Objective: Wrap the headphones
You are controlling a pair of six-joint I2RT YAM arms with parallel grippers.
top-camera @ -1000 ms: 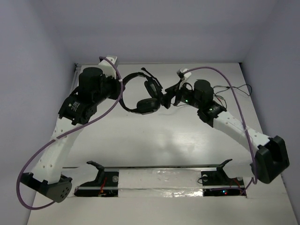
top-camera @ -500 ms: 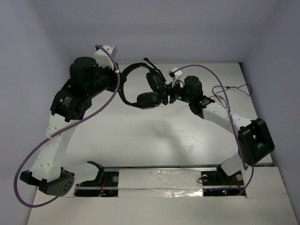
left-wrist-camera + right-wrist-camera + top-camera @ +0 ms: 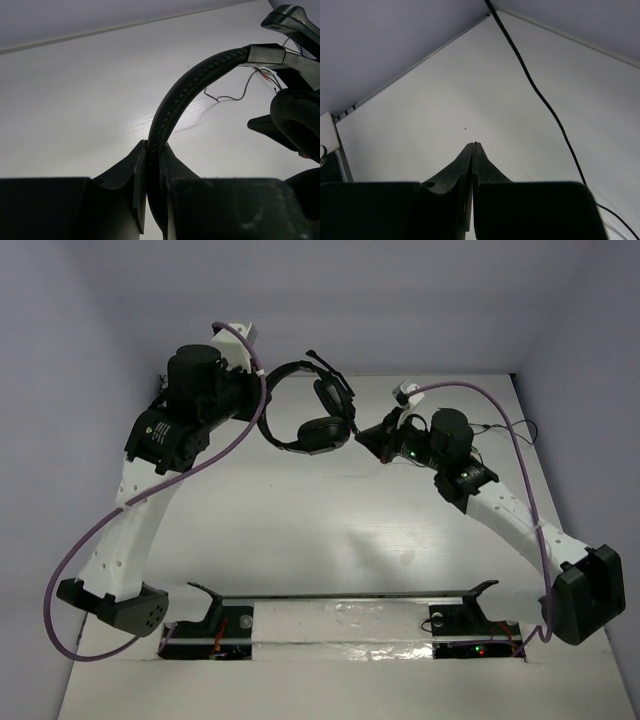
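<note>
The black headphones (image 3: 320,433) hang above the far middle of the table. My left gripper (image 3: 262,405) is shut on their headband (image 3: 185,85), which arches up out of the closed fingers (image 3: 152,147) toward the earcups (image 3: 300,120) on the right. My right gripper (image 3: 362,437) hovers just right of the lower earcup. Its jaws (image 3: 473,144) are pressed together with nothing seen between them. The thin black cable (image 3: 540,100) runs past on that gripper's right side and trails over the table to the far right (image 3: 500,430).
Thick purple robot cables (image 3: 150,510) loop along both arms. A back wall and side walls (image 3: 560,330) close in the white table. A metal rail with black brackets (image 3: 340,600) lies along the near edge between the arm bases.
The right gripper has gone from wide open to shut and pulled back a little to the right of the earcups. The left arm shifted slightly, still holding the headband.
</note>
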